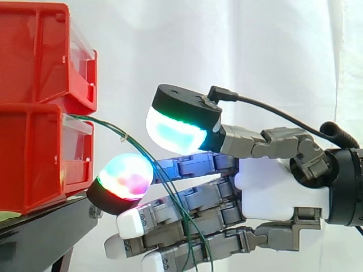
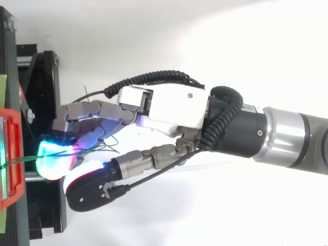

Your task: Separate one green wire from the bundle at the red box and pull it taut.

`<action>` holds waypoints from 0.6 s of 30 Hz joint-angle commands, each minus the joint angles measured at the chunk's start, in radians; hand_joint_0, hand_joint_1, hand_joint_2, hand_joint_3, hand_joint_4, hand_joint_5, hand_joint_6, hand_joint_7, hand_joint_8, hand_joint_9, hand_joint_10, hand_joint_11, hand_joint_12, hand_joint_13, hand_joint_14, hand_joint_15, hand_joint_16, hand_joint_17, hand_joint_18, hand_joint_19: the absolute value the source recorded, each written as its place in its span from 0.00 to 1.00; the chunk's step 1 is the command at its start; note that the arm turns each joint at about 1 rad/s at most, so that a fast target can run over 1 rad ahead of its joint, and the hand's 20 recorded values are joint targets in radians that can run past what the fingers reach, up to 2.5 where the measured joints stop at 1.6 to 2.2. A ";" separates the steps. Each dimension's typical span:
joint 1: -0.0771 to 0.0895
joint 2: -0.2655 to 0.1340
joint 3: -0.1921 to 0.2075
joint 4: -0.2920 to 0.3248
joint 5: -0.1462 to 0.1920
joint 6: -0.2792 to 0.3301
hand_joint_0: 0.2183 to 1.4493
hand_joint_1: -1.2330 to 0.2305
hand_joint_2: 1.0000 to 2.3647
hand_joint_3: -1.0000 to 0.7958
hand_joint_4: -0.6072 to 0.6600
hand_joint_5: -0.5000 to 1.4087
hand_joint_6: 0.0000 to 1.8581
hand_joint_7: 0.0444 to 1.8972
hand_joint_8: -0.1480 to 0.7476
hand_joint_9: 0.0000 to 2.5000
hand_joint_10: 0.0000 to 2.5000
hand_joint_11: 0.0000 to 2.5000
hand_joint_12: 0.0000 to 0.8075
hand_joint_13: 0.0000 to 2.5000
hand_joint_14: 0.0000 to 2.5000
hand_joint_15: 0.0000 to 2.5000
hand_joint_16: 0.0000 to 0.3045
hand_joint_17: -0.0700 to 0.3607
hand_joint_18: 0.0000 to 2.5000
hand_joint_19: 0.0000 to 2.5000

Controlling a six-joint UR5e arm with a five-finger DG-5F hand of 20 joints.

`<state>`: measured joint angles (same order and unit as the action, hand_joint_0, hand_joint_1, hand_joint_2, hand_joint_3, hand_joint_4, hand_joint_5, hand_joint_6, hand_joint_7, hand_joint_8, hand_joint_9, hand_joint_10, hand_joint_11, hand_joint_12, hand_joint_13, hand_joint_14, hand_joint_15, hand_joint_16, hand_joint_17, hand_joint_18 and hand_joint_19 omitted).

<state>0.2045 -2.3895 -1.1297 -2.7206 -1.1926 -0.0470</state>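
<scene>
Several thin green wires [image 1: 148, 154] leave the front of the lower red bin [image 1: 34, 161] and arc down to the right, crossing in front of my hand's fingers. My hand [image 1: 278, 192] reaches in from the right with its fingers nearly straight, pointing at the bin. The thumb pad [image 1: 173, 130] glows cyan and green above the wires. One fingertip [image 1: 126, 177] glows red and magenta just below them, close to the bin's lower corner. A gap stays between the two pads and the wires run through it. From above, my hand [image 2: 174, 107] has its glowing tips beside the red bin [image 2: 11, 118].
A second red bin [image 1: 39, 56] is stacked on the lower one. Both rest on the black stand [image 1: 45, 226], whose edge lies just under my fingertips. A white curtain hangs behind.
</scene>
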 commanded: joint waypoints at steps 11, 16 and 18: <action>0.003 0.001 0.010 -0.002 0.007 -0.004 0.28 0.40 0.01 0.35 0.62 0.22 0.28 0.67 0.46 0.28 0.00 0.14 0.41 0.18 0.00 0.07 0.16 0.42 0.20 0.15; 0.001 0.001 0.016 -0.036 0.010 0.002 0.28 0.40 0.01 0.35 0.62 0.22 0.29 0.66 0.46 0.28 0.01 0.14 0.41 0.18 0.00 0.07 0.16 0.42 0.20 0.15; 0.000 0.001 0.024 -0.050 0.008 0.007 0.28 0.40 0.01 0.35 0.62 0.22 0.29 0.66 0.46 0.28 0.01 0.14 0.41 0.18 0.00 0.07 0.16 0.42 0.20 0.15</action>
<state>0.2054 -2.3884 -1.1136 -2.7507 -1.1838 -0.0454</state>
